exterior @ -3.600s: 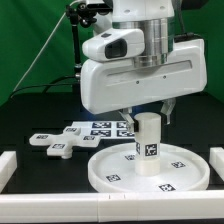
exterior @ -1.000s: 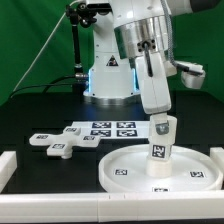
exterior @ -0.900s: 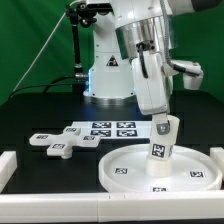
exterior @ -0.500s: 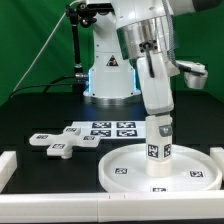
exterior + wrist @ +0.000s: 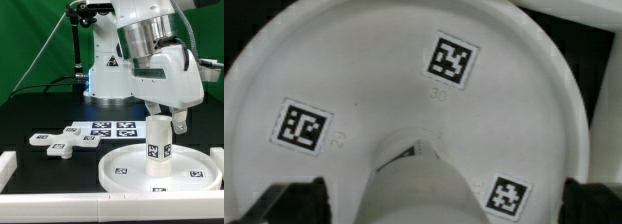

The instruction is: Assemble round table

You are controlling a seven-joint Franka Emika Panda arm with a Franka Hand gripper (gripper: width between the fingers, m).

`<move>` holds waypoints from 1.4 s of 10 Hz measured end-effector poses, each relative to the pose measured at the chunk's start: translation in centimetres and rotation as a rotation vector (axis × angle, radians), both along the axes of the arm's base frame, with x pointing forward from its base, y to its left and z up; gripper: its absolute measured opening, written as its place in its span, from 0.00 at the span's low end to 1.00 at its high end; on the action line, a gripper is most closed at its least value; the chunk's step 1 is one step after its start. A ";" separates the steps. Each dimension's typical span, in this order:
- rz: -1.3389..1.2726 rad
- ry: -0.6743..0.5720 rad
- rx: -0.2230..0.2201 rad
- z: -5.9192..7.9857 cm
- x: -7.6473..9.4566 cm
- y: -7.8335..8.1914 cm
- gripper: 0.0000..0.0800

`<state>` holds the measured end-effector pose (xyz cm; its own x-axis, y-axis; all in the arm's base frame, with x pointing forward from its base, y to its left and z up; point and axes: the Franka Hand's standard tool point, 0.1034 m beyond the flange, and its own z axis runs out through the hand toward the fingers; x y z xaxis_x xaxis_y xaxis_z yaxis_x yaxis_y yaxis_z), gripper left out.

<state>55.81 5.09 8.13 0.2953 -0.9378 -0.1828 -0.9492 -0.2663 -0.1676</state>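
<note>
The large round disc [image 5: 132,160] lies flat at the front of the exterior view's right. The short cylinder leg [image 5: 158,140] stands upright on its middle. My gripper [image 5: 165,117] hangs over the leg's top with one finger on each side; the fingers look apart from the leg, so it is open. In the wrist view the disc [image 5: 384,70] fills the picture. There the leg [image 5: 438,185] stands between my dark fingers [image 5: 295,203], with a gap on both sides, my gripper [image 5: 446,208] straddling it. The cross-shaped base [image 5: 60,141] lies loose on the exterior view's left.
The marker board [image 5: 112,129] lies flat behind the disc, next to the cross base. White border blocks run along the front [image 5: 50,206], the left [image 5: 8,165] and the right [image 5: 217,155]. The arm's base stands at the back.
One second ago my gripper held the leg tilted above the disc. It then set it upright on the disc's middle. Now the hand has turned about the leg and the fingers stand off it.
</note>
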 end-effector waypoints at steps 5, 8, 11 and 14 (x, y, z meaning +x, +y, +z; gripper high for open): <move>0.451 -0.081 -0.084 0.2 0.2 -0.3 0.81; 0.743 -0.129 -0.142 0.4 0.6 -0.1 0.81; 0.911 -0.161 -0.158 0.4 0.6 -0.2 0.81; 1.165 -0.201 -0.190 0.3 0.6 -0.3 0.81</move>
